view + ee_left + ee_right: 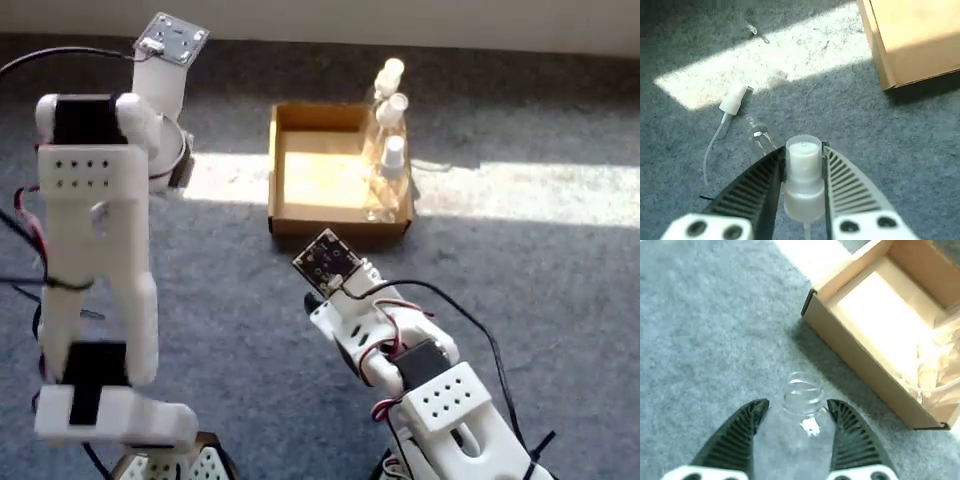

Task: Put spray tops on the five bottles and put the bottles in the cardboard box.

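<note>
My left gripper (803, 149) is shut on a white spray top (802, 175), held above the carpet. Below it lie a second spray top (733, 102) with its long tube and a clear bottle (758, 135) on its side. My right gripper (797, 402) is shut on an open-necked clear bottle (803, 392), held upright just in front of the cardboard box (865, 365). The box (340, 228) holds three bottles (387, 150) with spray tops along its right side; these bottles (940, 372) also show in the right wrist view.
The left arm (100, 200) stands tall at the left of the box, and the right arm (430, 390) comes in from the lower right. A sunlit strip crosses the grey carpet (530, 190). The box's left half is bare cardboard.
</note>
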Available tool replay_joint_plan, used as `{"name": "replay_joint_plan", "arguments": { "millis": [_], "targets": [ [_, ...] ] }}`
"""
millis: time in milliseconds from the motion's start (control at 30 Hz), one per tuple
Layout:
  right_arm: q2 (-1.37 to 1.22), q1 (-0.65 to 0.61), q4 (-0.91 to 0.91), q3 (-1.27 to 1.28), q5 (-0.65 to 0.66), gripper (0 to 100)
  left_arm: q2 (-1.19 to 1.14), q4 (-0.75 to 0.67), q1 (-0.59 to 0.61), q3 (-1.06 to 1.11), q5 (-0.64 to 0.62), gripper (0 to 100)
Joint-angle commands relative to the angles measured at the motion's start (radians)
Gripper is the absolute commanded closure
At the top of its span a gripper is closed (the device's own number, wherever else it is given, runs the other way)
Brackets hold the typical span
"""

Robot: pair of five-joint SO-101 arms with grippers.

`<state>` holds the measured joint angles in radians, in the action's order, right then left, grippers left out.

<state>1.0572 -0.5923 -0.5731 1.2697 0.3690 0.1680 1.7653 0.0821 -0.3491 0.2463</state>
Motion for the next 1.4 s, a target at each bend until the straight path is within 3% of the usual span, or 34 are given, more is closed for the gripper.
{"name": "replay_joint_plan", "arguments": {
  "millis": [0, 200, 333, 533, 733, 933, 1067, 1367],
  "targets": [
    [0.018, -0.021, 0.076, -0.004, 0.011, 99.4, 0.447, -0.011, -0.131, 0.137, -0.014, 100],
    [0.018, -0.12, 0.14, 0.015, 0.011, 99.4, 0.742, -0.232, -0.26, 0.338, -0.229, 100],
    [0.013, -0.166, 0.251, 0.045, 0.012, 99.4, 0.851, -0.419, -0.28, 0.492, -0.35, 100],
    [0.018, -0.133, 0.36, 0.136, 0.078, 99.4, 1.017, -0.663, -0.28, 0.745, -0.539, 100],
    [0.018, -0.114, 0.467, 0.282, -0.021, 99.4, 1.156, -0.908, -0.277, 1.009, -0.598, 100],
    [0.041, -0.108, 0.469, 0.3, -0.018, 99.4, 1.194, -0.902, -0.28, 1.053, -0.598, 100],
    [0.191, -0.113, 0.456, 0.311, -0.018, 99.4, 1.194, -0.907, -0.283, 1.082, -0.601, 100],
    [0.503, -0.125, 0.223, 0.357, -0.018, 99.4, 1.193, -0.944, -0.426, 1.155, -0.595, 100]
  ]
}}
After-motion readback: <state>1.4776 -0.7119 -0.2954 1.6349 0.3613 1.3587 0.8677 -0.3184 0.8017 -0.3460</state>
